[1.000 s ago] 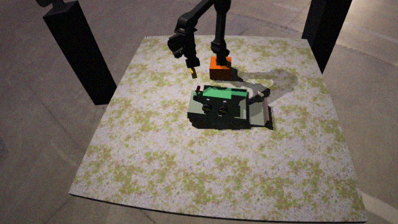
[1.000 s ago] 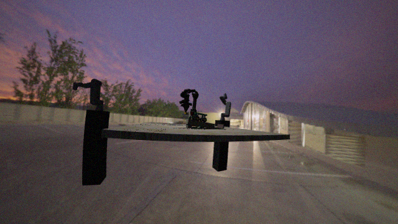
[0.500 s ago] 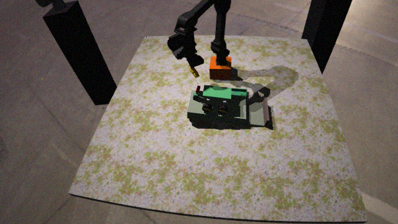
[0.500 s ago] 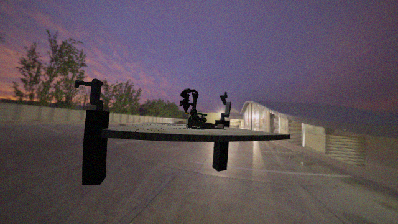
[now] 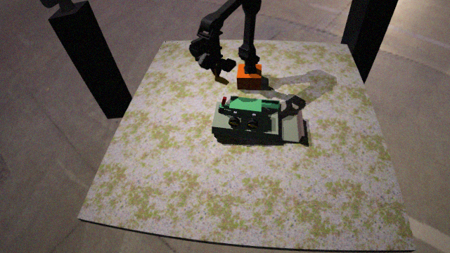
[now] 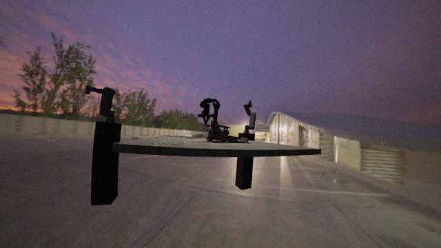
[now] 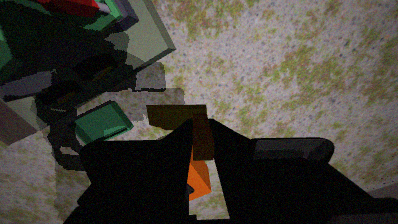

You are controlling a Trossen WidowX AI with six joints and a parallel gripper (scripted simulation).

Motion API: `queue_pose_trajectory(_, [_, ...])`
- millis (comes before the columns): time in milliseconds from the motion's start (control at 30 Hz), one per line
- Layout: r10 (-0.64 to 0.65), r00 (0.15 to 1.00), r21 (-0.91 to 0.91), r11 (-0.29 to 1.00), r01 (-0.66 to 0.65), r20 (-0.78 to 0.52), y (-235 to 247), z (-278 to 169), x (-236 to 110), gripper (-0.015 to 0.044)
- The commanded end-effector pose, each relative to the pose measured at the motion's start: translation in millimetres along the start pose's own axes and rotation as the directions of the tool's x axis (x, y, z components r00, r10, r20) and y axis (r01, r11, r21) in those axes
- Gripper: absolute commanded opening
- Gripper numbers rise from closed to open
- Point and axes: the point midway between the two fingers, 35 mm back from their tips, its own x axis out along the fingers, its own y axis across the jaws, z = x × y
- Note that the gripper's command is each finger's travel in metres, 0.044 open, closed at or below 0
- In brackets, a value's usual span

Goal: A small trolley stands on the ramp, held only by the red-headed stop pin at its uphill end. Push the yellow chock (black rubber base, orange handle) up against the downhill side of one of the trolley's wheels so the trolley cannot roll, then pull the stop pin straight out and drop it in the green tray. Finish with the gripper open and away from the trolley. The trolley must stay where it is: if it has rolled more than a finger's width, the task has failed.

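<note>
My gripper (image 5: 219, 72) (image 7: 200, 123) is shut on the orange handle (image 7: 199, 179) of the yellow chock (image 5: 222, 79) (image 7: 170, 116). It holds the chock above the table, uphill of and behind the ramp's left end, clear of the trolley. The green-topped trolley (image 5: 246, 105) stands on the grey ramp (image 5: 219, 123) (image 7: 150, 42), two dark wheels (image 5: 234, 122) facing the front. The red-headed stop pin (image 5: 223, 100) (image 7: 70, 6) stands at the trolley's left end. A green slab (image 7: 102, 122) shows beside the ramp in the wrist view; I cannot tell if it is the tray.
The arm's orange base block (image 5: 249, 79) stands just behind the ramp. Its shadow falls over the ramp's right end (image 5: 292, 105). Two dark posts (image 5: 88, 60) (image 5: 369, 31) stand at the table's back corners. The scene is small and dark in the exterior view.
</note>
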Motion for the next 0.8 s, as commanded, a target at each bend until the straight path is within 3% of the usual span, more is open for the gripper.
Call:
queue_pose_trajectory(0, [0.004,1.0,-0.116,0.993,-0.004,0.003,0.5,0.0,0.1,0.0])
queue_pose_trajectory(367, [0.006,1.0,-0.468,0.884,-0.003,0.005,0.5,-0.1,0.1,0.0])
queue_pose_trajectory(767, [0.008,1.0,-0.777,0.629,-0.002,0.003,0.4,-0.1,0.1,0.0])
